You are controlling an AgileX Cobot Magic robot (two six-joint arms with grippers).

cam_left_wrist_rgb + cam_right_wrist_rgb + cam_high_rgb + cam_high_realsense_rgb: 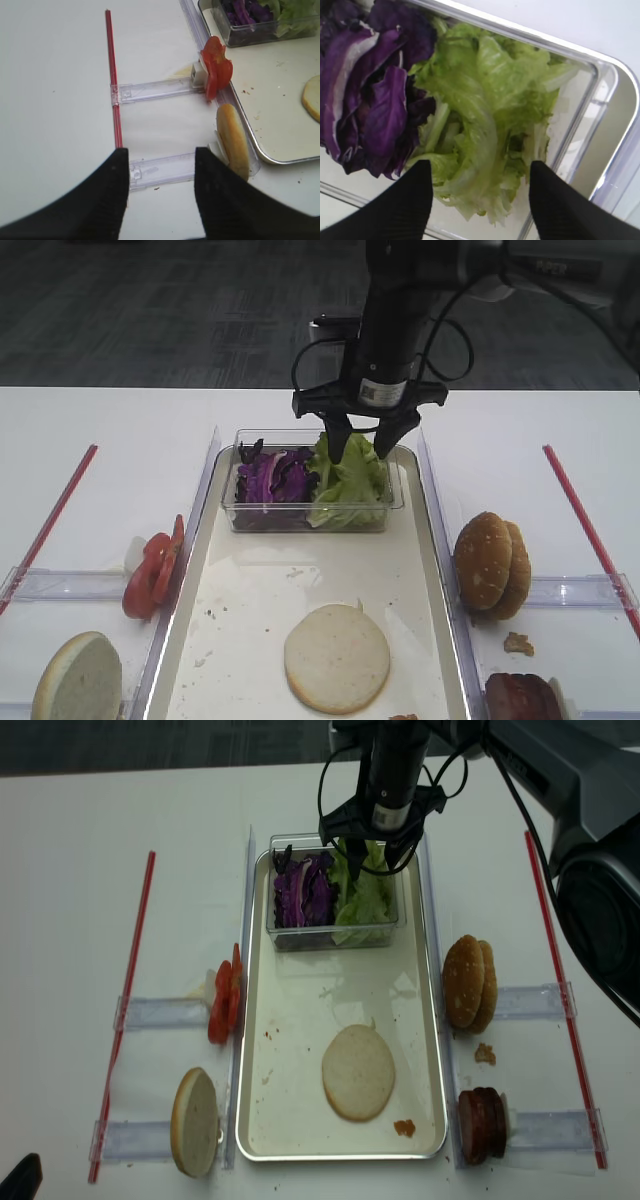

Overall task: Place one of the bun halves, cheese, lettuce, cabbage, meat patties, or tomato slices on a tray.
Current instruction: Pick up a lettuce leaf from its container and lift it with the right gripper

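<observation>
The lettuce (348,480) (485,100) (365,900) lies in the right half of a clear tub, with purple cabbage (270,480) (375,100) beside it on the left. My right gripper (362,452) (480,167) (372,868) hangs over the tub, open, one finger on each side of the lettuce heap and nothing clamped. The tray (250,610) (290,1020) holds the tub at its far end and a pale flat bun half (337,657) near the front. My left gripper (161,152) is open over bare table left of the tray.
Tomato slices (152,568) (216,67) and a bun half (78,678) (232,140) stand on clear holders left of the tray. Seeded bun halves (490,565) and meat patties (520,698) stand on the right. Red strips (55,515) (585,525) run down both sides.
</observation>
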